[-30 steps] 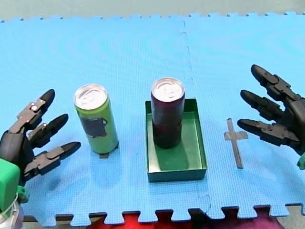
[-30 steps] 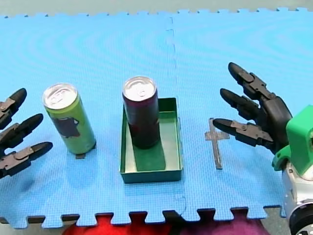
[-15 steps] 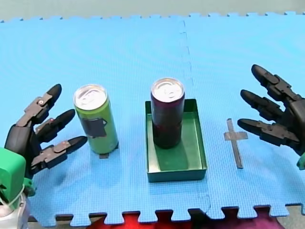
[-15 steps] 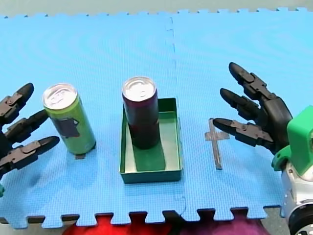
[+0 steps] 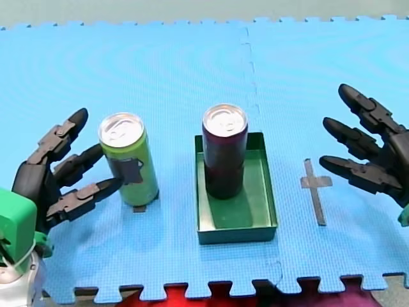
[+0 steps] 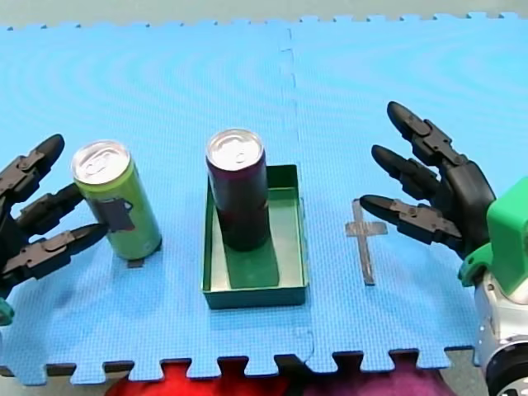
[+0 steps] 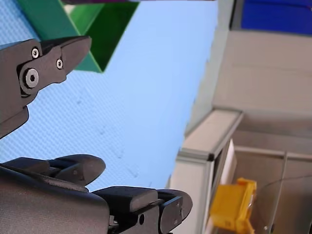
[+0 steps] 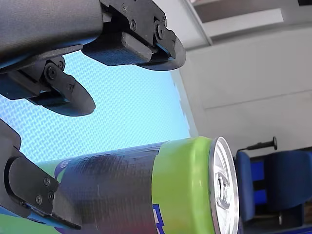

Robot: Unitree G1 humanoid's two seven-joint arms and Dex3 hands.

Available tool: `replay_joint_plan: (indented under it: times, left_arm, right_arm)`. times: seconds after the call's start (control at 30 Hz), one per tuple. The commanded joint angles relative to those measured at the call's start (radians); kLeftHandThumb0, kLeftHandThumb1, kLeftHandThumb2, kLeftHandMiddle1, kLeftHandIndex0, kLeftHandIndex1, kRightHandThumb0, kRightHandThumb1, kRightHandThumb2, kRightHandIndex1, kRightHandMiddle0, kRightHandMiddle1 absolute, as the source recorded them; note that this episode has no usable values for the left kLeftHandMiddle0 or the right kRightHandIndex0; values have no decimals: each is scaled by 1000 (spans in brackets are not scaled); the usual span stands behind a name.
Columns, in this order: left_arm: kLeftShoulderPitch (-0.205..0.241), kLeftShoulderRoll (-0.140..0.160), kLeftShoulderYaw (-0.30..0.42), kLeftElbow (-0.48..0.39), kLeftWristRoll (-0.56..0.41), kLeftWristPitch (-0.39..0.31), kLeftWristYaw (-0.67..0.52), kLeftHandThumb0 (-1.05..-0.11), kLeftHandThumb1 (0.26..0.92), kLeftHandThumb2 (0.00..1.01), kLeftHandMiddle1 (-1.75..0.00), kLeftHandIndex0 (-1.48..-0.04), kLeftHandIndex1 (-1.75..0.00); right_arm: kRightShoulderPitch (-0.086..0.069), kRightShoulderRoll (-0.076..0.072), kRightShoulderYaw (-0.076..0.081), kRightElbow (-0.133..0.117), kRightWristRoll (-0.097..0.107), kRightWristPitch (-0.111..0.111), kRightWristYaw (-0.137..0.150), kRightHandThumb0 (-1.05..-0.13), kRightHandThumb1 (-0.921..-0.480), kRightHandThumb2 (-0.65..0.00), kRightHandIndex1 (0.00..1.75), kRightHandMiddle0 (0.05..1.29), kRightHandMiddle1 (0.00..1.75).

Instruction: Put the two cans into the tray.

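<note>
In the green tray [image 5: 239,216] stands one dark purple can [image 5: 224,153], upright (one of two cans). The other, a green can [image 5: 130,163], stands upright on the blue mat [image 5: 179,77] left of the tray. My left hand [image 5: 56,174] is just beside it, fingers uncurled, gripping nothing; whether a fingertip touches, I cannot tell. My right hand [image 5: 372,160] is right of the tray, uncurled, empty.

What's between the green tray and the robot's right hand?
A grey tape cross on the blue mat, seen in both head views, between the tray and the open right hand.
</note>
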Motion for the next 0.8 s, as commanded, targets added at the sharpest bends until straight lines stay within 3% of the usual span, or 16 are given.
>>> replay_joint_plan:
  times: [0.0,0.77]
  left_arm:
    - [-6,2,3,6,-3,1,-3,-897,594,0,-3,-362,0]
    - [-6,3,11,14,-5,-19,-26,-905,607,3,0,-357,0]
  right_arm:
    - [3,-2,-3,-8,5,4,-2,-1048,-805,-8,4,288,4]
    - [8,-2,-9,-31,26,18,12,-1048,-812,-4,0,293,3]
